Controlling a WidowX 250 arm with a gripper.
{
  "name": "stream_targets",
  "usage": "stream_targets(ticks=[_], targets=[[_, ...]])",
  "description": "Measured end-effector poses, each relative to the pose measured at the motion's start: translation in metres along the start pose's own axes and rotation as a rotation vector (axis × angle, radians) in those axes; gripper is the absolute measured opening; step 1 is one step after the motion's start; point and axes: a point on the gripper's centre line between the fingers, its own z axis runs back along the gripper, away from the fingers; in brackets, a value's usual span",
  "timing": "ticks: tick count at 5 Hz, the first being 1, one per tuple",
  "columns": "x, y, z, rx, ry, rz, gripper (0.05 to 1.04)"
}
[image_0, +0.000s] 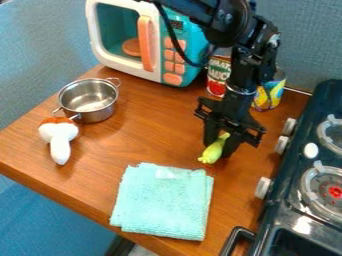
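The black gripper (219, 148) hangs low over the right part of the wooden table, just left of the stove. Its fingers are shut on a small yellow-green toy (213, 151), which slants between them with its knobby end pointing down and left. Whether the toy touches the tabletop, I cannot tell. Below and to the left lies a folded mint-green cloth (163, 202), apart from the toy.
A metal pot (89, 100) and a white mushroom toy with an orange-brown top (59, 138) are at left. Behind stand a toy microwave (150, 42), a red can (218, 77) and a yellow-blue can (270, 92). The black stove (304, 200) borders the right side.
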Motion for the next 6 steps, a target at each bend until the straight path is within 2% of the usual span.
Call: stream_targets(ticks=[1,2,3,4,5,6], targets=[[-0.001,-0.002,-0.001,-0.024,0.005,0.028,0.834],[-0.011,0.002,-0.002,-0.077,0.014,0.073,1.009],[-0.018,0.013,0.027,-0.104,-0.056,0.12,1.005],[-0.032,0.029,0.054,-0.079,-0.111,0.151,1.004],[-0.054,0.067,0.073,-0.024,-0.131,0.227,1.001],[-0.061,0.106,0.072,0.049,-0.104,0.167,1.001]])
